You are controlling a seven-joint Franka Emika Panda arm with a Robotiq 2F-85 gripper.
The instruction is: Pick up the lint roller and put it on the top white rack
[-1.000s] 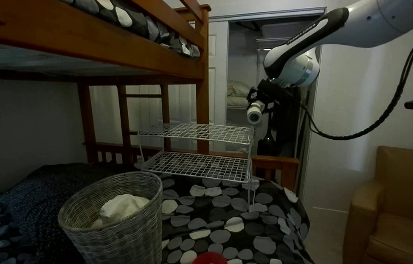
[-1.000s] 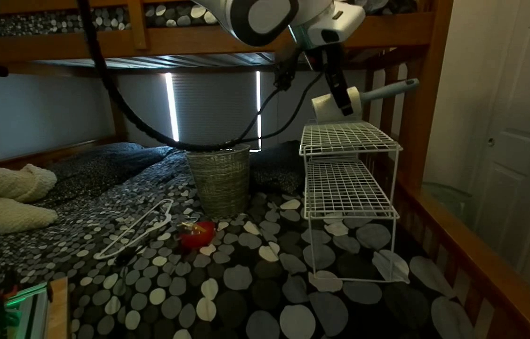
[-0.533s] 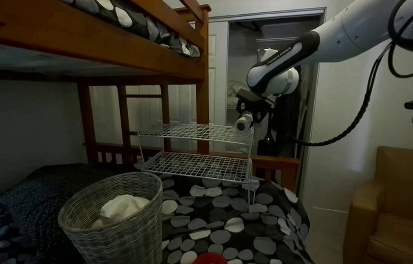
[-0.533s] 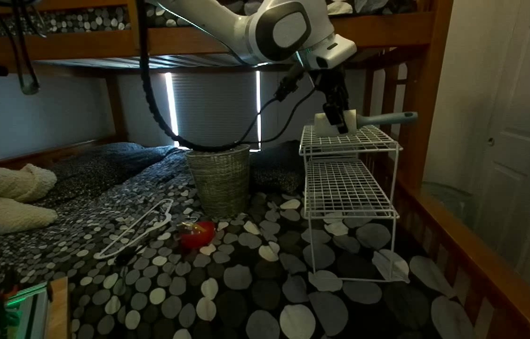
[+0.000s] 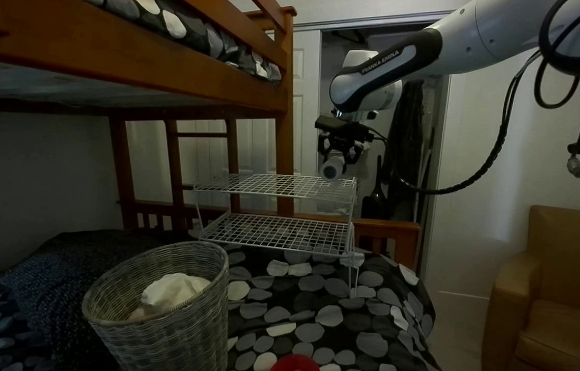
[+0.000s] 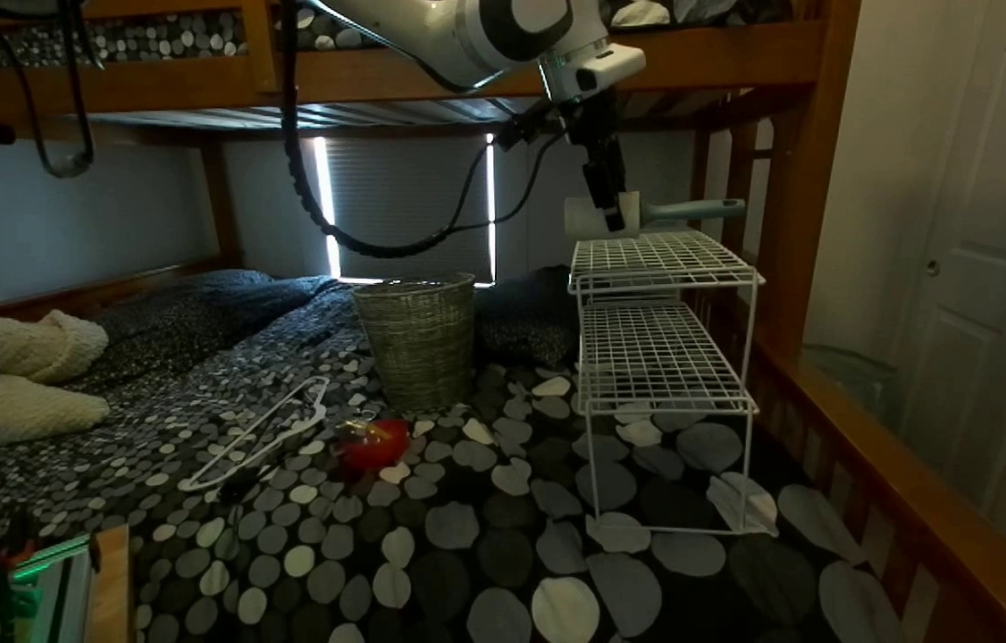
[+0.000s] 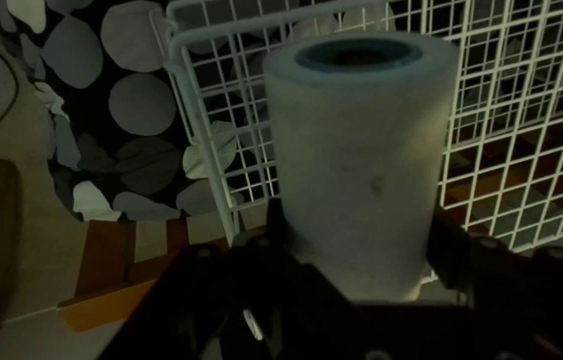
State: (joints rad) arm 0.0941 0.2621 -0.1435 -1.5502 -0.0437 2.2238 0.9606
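The lint roller has a white roll and a blue-grey handle. It shows in both exterior views (image 5: pixel 332 169) (image 6: pixel 581 218). My gripper (image 6: pixel 615 217) is shut on the roll, with one finger on each side, as the wrist view (image 7: pixel 359 227) shows. The roller is held nearly level, over one end of the top shelf of the white wire rack (image 6: pixel 668 259). It looks slightly above the shelf; contact cannot be told. In the wrist view the roll (image 7: pixel 356 165) covers part of the rack (image 7: pixel 506 115), and the handle is hidden.
The rack's lower shelf (image 6: pixel 664 357) is under the top one. A wicker basket (image 5: pixel 166 330) stands on the bed beside the rack. A red bowl (image 6: pixel 375 446) and a white hanger (image 6: pixel 257 438) lie on the bed. The upper bunk's wooden rail (image 6: pixel 431 85) runs above.
The arm lowered the roller toward the top shelf, then raised it slightly and shifted it further over the rack. The handle, tilted up before, is now nearly level. The grip is unchanged.
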